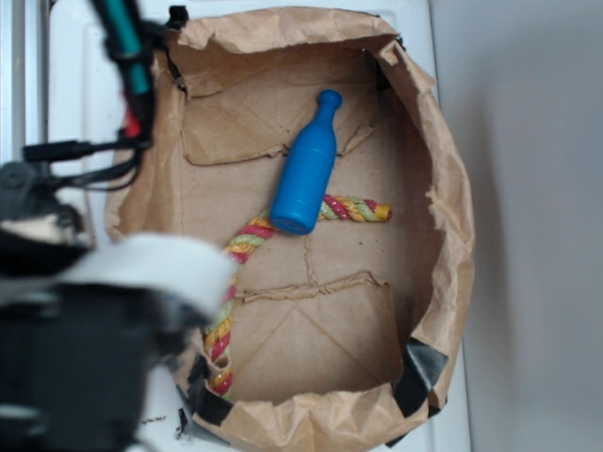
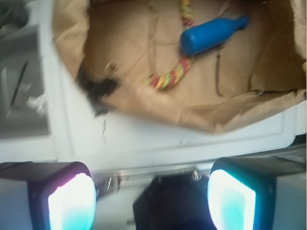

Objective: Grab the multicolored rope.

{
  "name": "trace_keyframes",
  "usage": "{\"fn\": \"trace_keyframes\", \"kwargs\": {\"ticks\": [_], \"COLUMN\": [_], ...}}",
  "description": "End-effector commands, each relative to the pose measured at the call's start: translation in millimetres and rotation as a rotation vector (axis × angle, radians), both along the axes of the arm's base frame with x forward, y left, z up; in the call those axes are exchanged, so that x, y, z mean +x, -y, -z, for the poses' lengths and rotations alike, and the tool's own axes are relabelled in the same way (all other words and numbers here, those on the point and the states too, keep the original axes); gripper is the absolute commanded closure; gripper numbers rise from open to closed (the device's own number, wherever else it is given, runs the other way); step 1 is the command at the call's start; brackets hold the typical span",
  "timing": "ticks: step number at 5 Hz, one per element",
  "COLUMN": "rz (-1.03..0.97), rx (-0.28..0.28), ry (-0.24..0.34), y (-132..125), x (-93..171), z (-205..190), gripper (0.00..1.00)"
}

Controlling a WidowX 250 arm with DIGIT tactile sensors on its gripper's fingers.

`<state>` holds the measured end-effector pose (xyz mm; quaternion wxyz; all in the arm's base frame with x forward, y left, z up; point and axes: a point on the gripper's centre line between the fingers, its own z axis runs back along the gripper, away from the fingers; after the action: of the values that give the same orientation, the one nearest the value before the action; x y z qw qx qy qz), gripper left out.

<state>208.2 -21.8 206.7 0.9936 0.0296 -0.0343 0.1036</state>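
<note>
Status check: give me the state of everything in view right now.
multicolored rope: curved on the bag floor, partly under the bottle, not gripped.
blue bottle: lying on its side across the rope.
paper bag: open, rim rolled down.
gripper: open, empty, outside the bag.

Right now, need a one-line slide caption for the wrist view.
Open tool hovers outside the paper bag; inside, a blue bottle lies across the multicolored rope.

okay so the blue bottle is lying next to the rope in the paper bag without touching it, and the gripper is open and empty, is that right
Not quite. The blue bottle is not apart from the multicolored rope: its wide base lies across the rope, as the exterior view shows. The rest holds: both are inside the paper bag, and the gripper is open and empty.
</note>
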Motion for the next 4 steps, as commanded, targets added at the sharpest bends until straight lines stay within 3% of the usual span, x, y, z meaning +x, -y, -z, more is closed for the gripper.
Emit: {"fn": "trace_keyframes", "kwargs": {"ticks": [1, 2, 4], "rz": [-0.301, -0.397, -0.397], "rx": [0.087, 0.091, 0.091], "ry": [0.093, 0.055, 0.055], "y": [-49, -78, -78], "x": [52, 50, 50], "z": [11, 30, 30], "gripper": [0.0, 0.0, 0.0]}}
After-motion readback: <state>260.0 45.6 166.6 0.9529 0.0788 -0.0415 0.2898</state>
